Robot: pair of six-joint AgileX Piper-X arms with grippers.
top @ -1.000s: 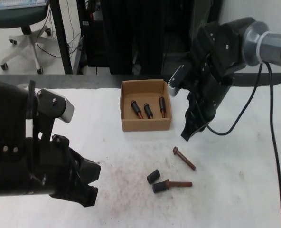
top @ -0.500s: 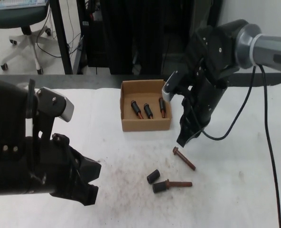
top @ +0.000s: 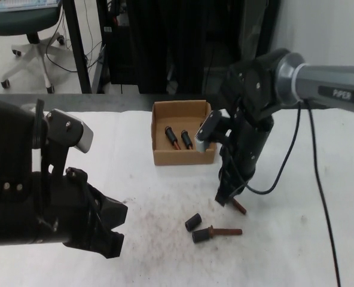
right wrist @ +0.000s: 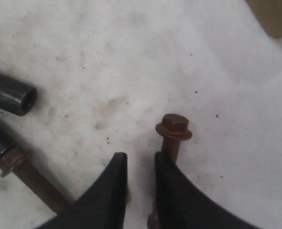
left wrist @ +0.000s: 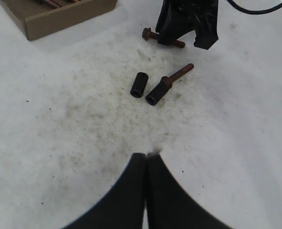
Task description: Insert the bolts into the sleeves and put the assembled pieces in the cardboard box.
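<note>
Rust-brown loose bolt [right wrist: 174,128]: laid flat on white bench cover [right wrist: 131,57], head pointed away from right gripper [right wrist: 140,161]. Shank run beneath one finger [right wrist: 172,191], outside gap. Fingers narrowly parted, nothing gripped. Sideways correction judged necessary.

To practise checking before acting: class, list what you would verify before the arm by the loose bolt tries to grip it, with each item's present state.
1. Right gripper down at the loose bolt: ok.
2. Bolt's shaft in the gap between its fingers: not ok; it runs under one finger.
3. Empty sleeve lying free nearby: ok.
4. Left gripper open for the sleeve: not ok, shut.
5. Cardboard box has bare floor left: ok.
</note>
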